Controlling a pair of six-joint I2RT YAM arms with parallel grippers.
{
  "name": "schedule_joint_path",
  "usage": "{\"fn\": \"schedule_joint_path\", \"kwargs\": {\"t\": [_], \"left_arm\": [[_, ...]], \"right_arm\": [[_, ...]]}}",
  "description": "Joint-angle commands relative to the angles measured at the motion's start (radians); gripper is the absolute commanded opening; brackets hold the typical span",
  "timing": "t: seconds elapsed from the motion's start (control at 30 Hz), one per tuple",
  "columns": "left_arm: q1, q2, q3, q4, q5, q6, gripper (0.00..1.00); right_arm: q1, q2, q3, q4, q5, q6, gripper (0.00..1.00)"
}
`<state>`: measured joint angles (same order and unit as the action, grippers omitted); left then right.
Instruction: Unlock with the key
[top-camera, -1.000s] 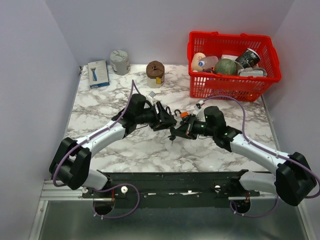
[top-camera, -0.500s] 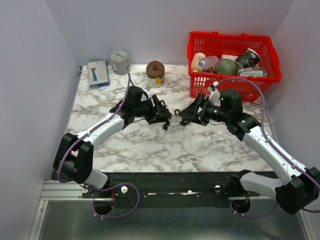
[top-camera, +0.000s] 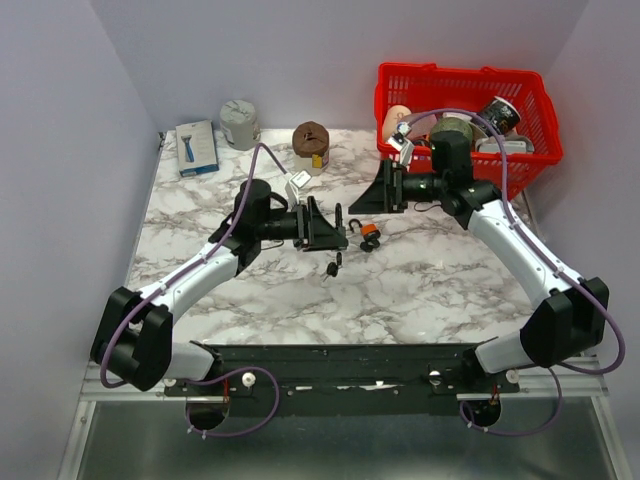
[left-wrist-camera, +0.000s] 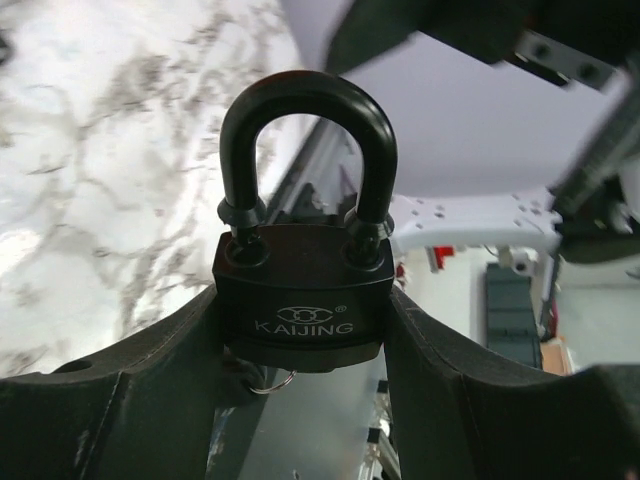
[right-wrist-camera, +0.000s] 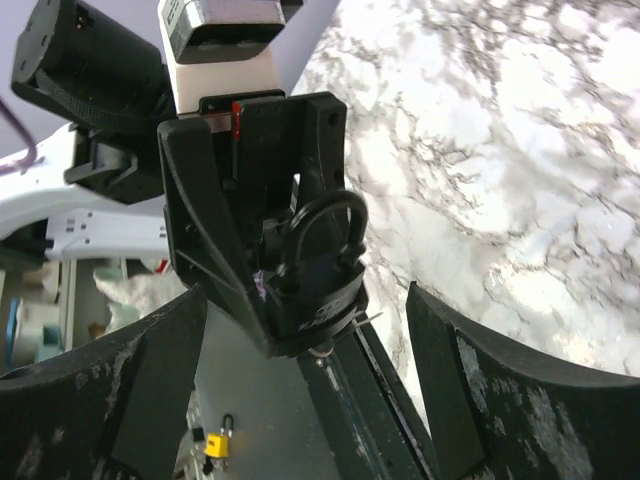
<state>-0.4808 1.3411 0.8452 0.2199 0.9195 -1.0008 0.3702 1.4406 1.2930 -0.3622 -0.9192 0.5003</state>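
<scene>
**A:** Between the fingers of the left gripper, pinched by its body, sits the padlock, with the shackle popped up. What changed?

**B:** The right gripper let go. Its jaws are spread and it has backed off from the padlock toward the red basket. The keys hang just below the padlock, which is probably unlocked. The body reads KAIJING.

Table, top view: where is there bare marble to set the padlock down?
Bare: the front strip of marble between the keys and the base rail; the left patch in front of the blue box. Crowded: the centre around the left gripper, padlock, keys, orange item; the back edge with jar and red basket.
</scene>
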Motion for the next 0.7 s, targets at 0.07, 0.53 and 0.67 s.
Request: {"fn": "schedule_joint_path", "kwargs": {"t": [0.07, 0.53, 0.67], "left_arm": [[-0.008, -0.053, -0.049, 0.459, 0.194, -0.237, 0.00], [-0.012, -0.048, 0.005, 0.432, 0.277, -0.268, 0.00], [-0.012, -0.042, 0.003, 0.434, 0.275, -0.268, 0.00]], "right_arm": [[0.001, 0.047, 0.061, 0.066, -0.207, -0.060, 0.88], [0.058, 0.106, 0.091, 0.269, -0.323, 0.046, 0.89], [0.067, 0.110, 0.089, 0.267, -0.342, 0.057, 0.86]]}}
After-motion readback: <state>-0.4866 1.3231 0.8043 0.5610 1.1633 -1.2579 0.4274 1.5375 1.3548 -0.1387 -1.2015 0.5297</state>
